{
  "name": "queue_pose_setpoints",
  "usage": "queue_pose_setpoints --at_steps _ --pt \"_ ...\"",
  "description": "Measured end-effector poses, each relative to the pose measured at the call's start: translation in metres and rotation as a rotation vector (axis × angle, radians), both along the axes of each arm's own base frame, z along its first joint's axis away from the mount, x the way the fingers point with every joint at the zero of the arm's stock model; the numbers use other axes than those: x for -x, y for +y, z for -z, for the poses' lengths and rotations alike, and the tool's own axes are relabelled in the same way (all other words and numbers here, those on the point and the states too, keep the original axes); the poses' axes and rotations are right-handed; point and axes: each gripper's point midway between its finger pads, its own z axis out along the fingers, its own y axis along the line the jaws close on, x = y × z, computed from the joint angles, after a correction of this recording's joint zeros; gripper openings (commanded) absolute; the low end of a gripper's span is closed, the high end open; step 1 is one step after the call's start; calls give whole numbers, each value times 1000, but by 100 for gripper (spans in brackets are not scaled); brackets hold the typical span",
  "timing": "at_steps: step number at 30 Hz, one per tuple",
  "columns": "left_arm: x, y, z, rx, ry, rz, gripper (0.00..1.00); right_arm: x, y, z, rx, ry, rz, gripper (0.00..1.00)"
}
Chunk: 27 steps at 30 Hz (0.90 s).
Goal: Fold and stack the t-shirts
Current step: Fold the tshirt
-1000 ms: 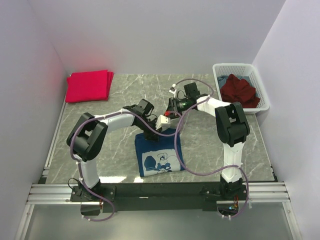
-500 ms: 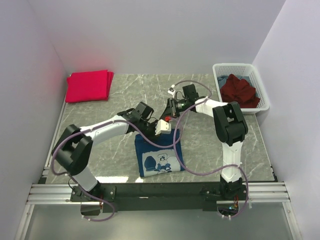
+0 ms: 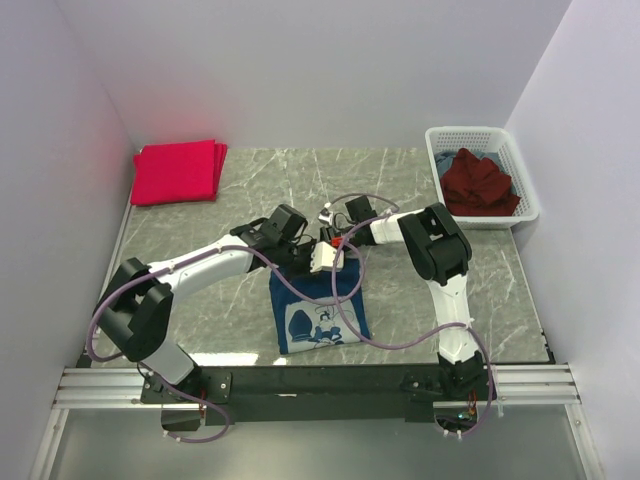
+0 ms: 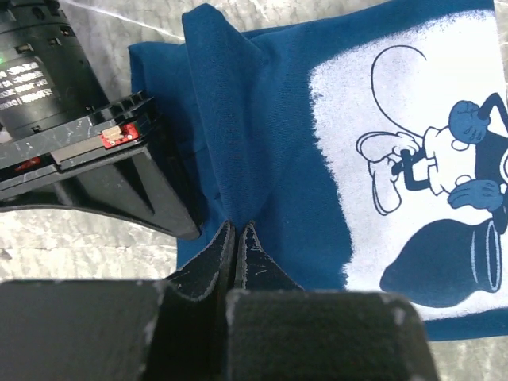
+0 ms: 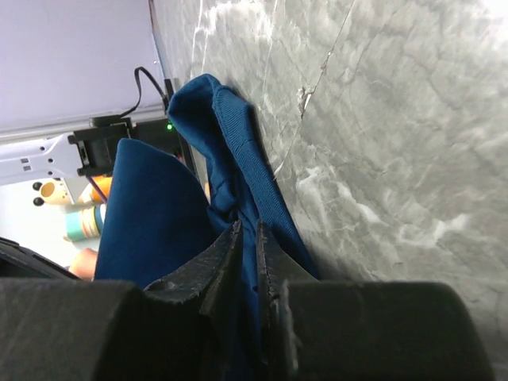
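A navy blue t-shirt (image 3: 318,312) with a white cartoon print lies folded near the table's front middle. My left gripper (image 3: 322,257) is shut on a pinched fold at its far edge (image 4: 230,167). My right gripper (image 3: 337,242) is shut on the same far edge of the navy shirt (image 5: 230,159), right beside the left one. Folded pinkish-red t-shirts (image 3: 177,171) lie stacked at the back left. A dark maroon t-shirt (image 3: 480,181) lies crumpled in the basket.
A white lattice basket (image 3: 497,140) stands at the back right with the maroon shirt and a bit of bluish cloth in it. White walls close in the left, back and right sides. The marble tabletop (image 3: 440,290) has a metal rail along the near edge.
The right gripper has moved toward the left one and slightly leftward over the navy shirt's far edge. The left arm has risen a little. The shirt's far edge has lifted slightly.
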Motion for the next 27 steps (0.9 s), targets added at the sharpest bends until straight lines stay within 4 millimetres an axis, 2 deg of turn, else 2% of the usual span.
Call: queue_pose_setpoints --at_steps 9,17,21,26,27 --pt "-10 2 -6 -14 -55 -4 0 3 0 -1 -20 11 -15 19" --pt "-43 2 -32 12 -151 -24 0 6 -1 -1 -31 12 -27 19" --pt "-54 3 -29 5 -162 -31 1 7 -1 -1 -35 12 -31 19" --pt "-58 5 -20 -12 -152 -36 1 8 -1 -1 -34 11 -34 20" --pt "-59 5 -19 -14 -153 -38 6 7 -2 -1 -29 12 -33 24"
